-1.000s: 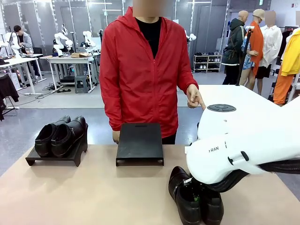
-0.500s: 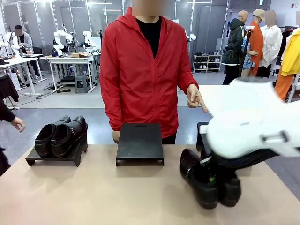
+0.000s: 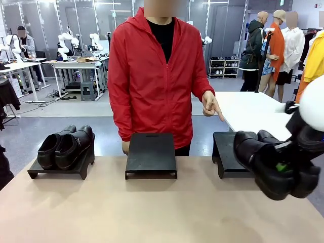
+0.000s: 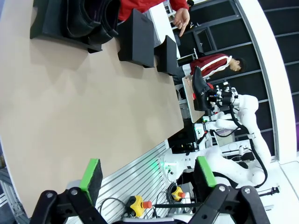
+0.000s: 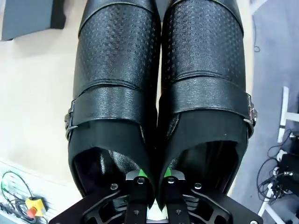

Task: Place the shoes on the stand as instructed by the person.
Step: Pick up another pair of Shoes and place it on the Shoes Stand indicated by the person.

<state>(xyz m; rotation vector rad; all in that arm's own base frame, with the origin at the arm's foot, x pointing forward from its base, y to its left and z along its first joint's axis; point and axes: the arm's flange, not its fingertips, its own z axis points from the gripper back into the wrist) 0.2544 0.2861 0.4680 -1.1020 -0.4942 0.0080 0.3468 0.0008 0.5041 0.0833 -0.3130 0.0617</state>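
One pair of black shoes [image 3: 66,147] rests on the left stand [image 3: 38,172]. The other pair of shoes [image 3: 266,164] hangs in the air at the right, toes pointing left, just in front of the right stand [image 3: 225,154]. My right gripper [image 5: 154,179] is shut on the two inner side walls of this pair [image 5: 117,70], pinched together. The person [image 3: 152,76] stands behind the table, and one hand [image 3: 211,107] points down toward the right stand. My left gripper [image 4: 148,173] is open and holds nothing, back over the table's near edge.
A bare black middle stand [image 3: 151,154] sits between the other two at the far edge of the tan table [image 3: 126,212]. A white table [image 3: 248,109] stands behind on the right. People and other workstations are farther back.
My right arm has lifted the pair of shoes off the table's front and carried it up and to the right. The right stand is now uncovered. The left arm has not moved.
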